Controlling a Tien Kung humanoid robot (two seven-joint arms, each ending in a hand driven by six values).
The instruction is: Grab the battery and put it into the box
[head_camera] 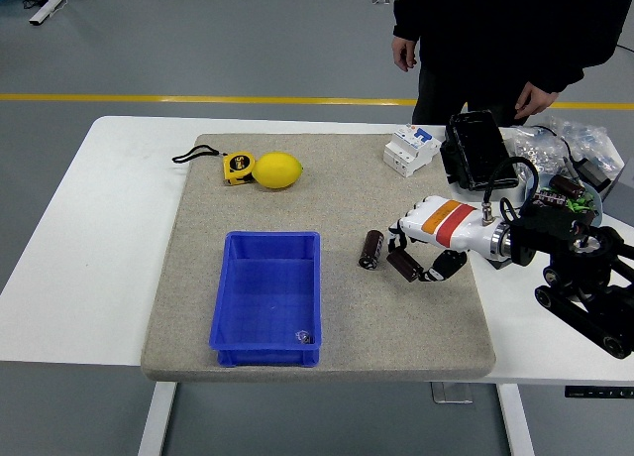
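The battery [371,249], a dark cylinder, lies on the grey mat [327,203] just right of the blue box [229,278]. A small dark item [303,335] sits in the box's near right corner. My right hand [408,260], white with an orange and red band, hovers right beside the battery on its right. Its dark fingers [404,266] hold a second dark cylinder; a narrow gap separates them from the battery. The left arm does not show.
A lemon [278,171] and a yellow tape measure [237,167] lie at the mat's far left. A white breaker [411,149], a black case [477,151] and bags of parts [567,154] crowd the far right. A person stands beyond the table, hands [403,52] hanging.
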